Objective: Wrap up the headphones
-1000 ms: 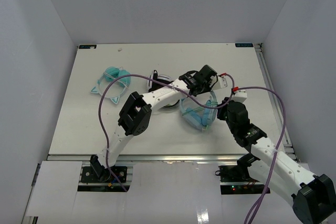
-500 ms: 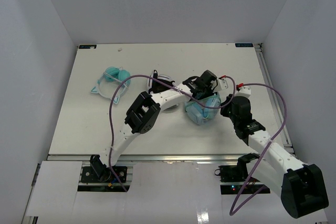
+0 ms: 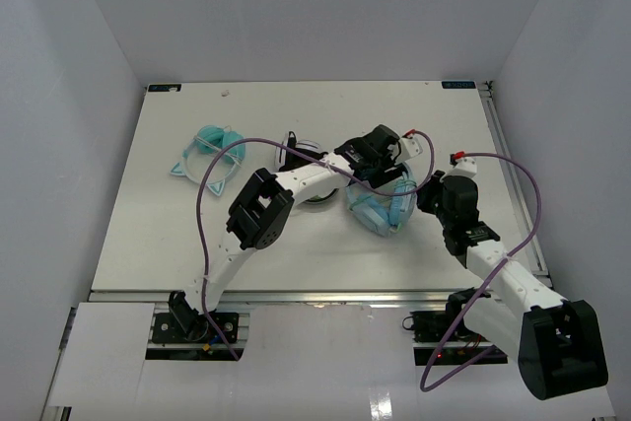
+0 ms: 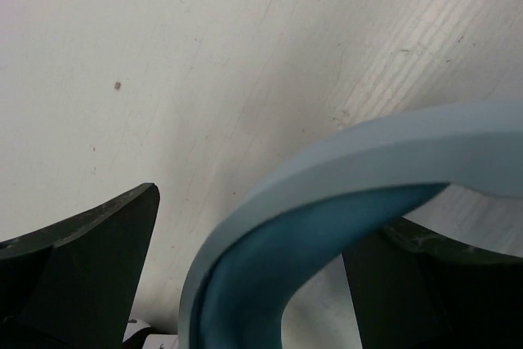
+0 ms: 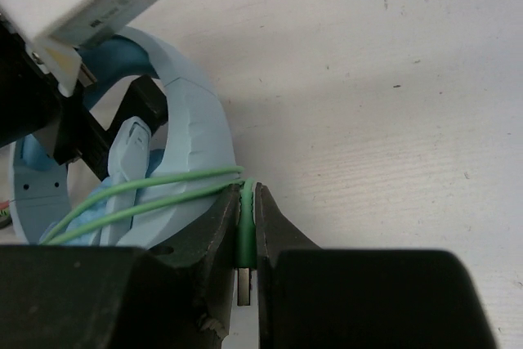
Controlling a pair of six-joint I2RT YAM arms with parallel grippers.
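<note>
The light blue headphones (image 3: 383, 208) lie mid-table, their pale green cable (image 5: 139, 195) looped over a padded cup (image 5: 194, 124). My right gripper (image 3: 431, 194) sits just right of them, shut on the cable's green plug end (image 5: 245, 230) at the cup's rim. The left gripper (image 3: 397, 157) hovers over the far side of the headphones, open. In the left wrist view the wide blue headband (image 4: 327, 171) arches loosely between the left gripper's (image 4: 253, 284) two spread black fingers (image 4: 90, 251); I cannot tell whether it touches them.
Teal cat-ear headphones (image 3: 209, 152) lie at the left. Black-and-white headphones (image 3: 299, 150) sit partly under the left forearm. Purple arm cables (image 3: 222, 160) arc over the table. White walls enclose the table (image 3: 177, 234) on three sides.
The left gripper has opened wide and let go of the headband. The right arm has shifted slightly toward the back and right, still pinching the cable end.
</note>
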